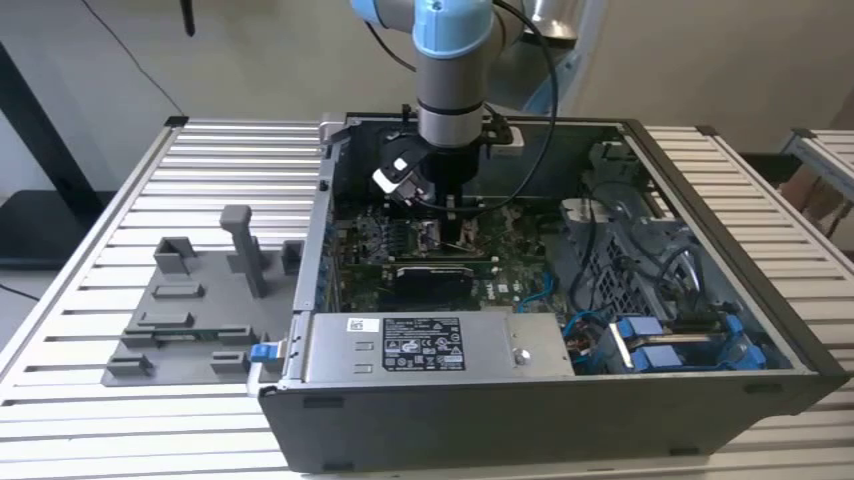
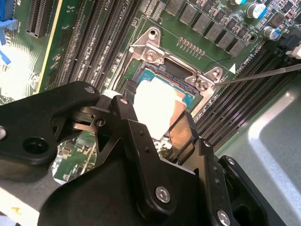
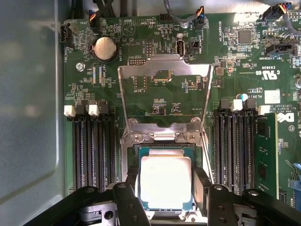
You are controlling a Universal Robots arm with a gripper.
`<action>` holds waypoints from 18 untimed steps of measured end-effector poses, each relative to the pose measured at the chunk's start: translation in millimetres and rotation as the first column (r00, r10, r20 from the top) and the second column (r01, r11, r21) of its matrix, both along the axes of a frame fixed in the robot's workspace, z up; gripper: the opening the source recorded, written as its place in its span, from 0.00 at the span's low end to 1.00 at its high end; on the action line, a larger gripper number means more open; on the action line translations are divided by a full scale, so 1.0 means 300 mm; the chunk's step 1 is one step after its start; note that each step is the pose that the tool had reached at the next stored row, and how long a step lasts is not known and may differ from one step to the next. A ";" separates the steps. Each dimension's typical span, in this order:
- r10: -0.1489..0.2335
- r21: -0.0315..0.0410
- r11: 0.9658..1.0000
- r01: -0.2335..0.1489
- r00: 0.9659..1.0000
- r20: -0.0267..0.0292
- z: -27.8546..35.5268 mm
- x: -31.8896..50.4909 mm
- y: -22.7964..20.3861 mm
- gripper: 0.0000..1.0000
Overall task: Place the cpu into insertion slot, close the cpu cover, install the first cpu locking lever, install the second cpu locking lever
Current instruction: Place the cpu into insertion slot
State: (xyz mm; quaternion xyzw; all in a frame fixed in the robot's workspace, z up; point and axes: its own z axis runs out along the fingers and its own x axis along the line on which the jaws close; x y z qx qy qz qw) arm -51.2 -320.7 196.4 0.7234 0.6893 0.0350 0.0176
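at the lower edge of the first wrist view the gripper (image 3: 165,173) has its black fingers (image 3: 202,181) clamped, as far as i can judge, on two opposite edges of the cpu (image 3: 164,188). the cpu lies level inside the insertion slot (image 3: 162,136), lower centre of the frame. beyond it, at mid-frame, the cpu cover (image 3: 162,63) stands open over the green motherboard (image 3: 94,80). done well, this step wants the chip flat and square to the rim, with no sideways drag across the contacts.
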 end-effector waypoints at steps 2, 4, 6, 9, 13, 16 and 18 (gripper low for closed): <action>0.000 0.000 1.000 0.000 1.000 0.000 -0.001 0.000 0.000 0.55; 0.000 0.000 1.000 0.000 1.000 0.000 -0.003 0.000 0.000 0.55; 0.000 0.000 1.000 0.000 1.000 0.000 -0.004 0.000 0.000 0.55; 0.000 0.000 1.000 0.000 1.000 0.000 -0.006 -0.001 0.000 0.55; 0.000 0.000 1.000 0.000 1.000 0.000 -0.008 -0.001 0.000 0.55; 0.000 0.000 1.000 0.000 1.000 0.000 -0.010 -0.001 0.000 0.55; 0.000 0.000 1.000 0.000 1.000 0.000 -0.010 -0.001 0.000 0.55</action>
